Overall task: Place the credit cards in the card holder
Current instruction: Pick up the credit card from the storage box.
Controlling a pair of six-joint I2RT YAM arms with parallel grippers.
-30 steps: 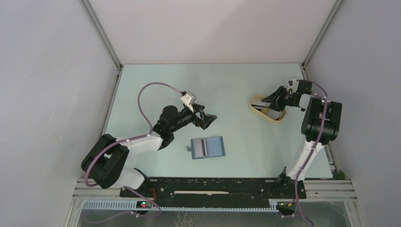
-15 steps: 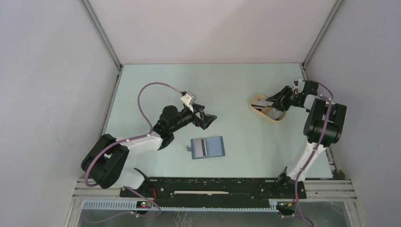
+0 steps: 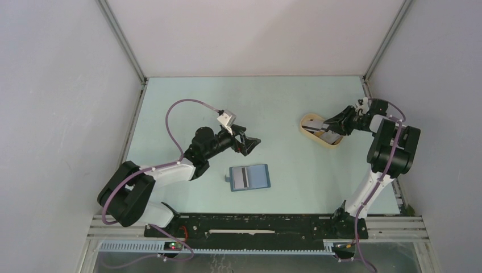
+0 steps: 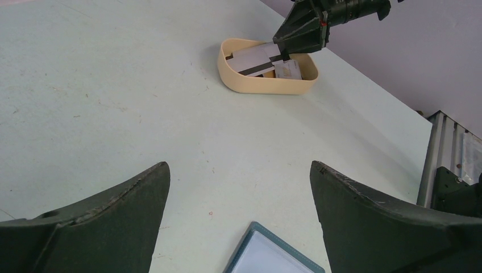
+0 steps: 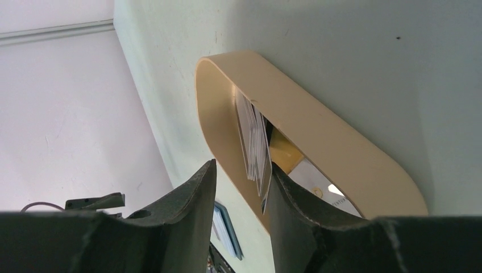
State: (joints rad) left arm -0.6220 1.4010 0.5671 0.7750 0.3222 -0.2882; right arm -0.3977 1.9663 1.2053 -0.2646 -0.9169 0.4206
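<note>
I see thin white and grey credit cards [image 5: 254, 145] tilted in a beige oval tray [image 5: 318, 131]; the print on one is unreadable. My right gripper [image 5: 243, 170] straddles them, and I cannot tell if it pinches. My left gripper [image 4: 240, 166] is spread wide near the opened blue card holder [image 3: 250, 177].

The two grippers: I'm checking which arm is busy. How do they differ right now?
The left gripper gapes wide; the right gripper stands narrow. The left gripper is empty above the table near the card holder; the right gripper straddles credit cards standing in the beige tray, grip unconfirmed. Both are dark and two-fingered.
</note>
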